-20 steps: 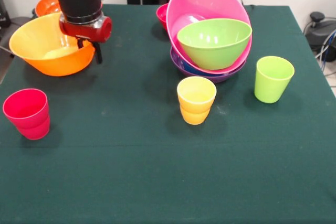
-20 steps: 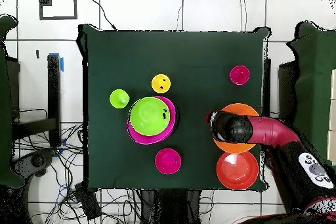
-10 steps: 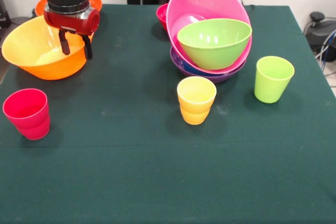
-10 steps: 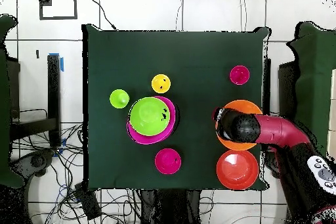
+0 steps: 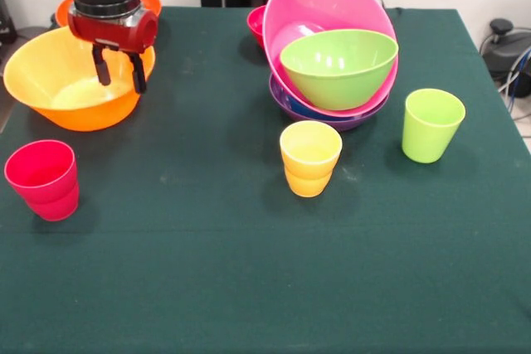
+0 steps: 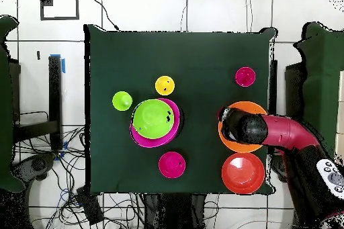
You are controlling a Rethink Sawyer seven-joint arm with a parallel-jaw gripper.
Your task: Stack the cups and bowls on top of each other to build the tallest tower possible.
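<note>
Seven bowls counted: pink bowl (image 5: 319, 6) tilted on purple bowl (image 5: 357, 118), green bowl (image 5: 338, 66) inside it, a sliver of blue bowl (image 5: 309, 110) between; light orange bowl (image 5: 70, 80), red-orange bowl (image 6: 242, 172), small red bowl (image 6: 171, 164) apart. Three cups: green cup (image 5: 431, 124), yellow cup (image 5: 310, 157), red cup (image 5: 43, 179). One gripper (image 5: 118, 70), fingers spread, straddling light orange bowl's rim.

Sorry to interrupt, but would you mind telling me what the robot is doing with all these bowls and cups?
It is building a tower of nested bowls: purple lowest, then a tilted pink bowl, with the lime green bowl on top. Right now the pincer hangs open over the light orange bowl, its fingers straddling the rim, having just let go of it. The red cup, yellow cup and green cup stand apart on the table, not yet stacked.
</note>
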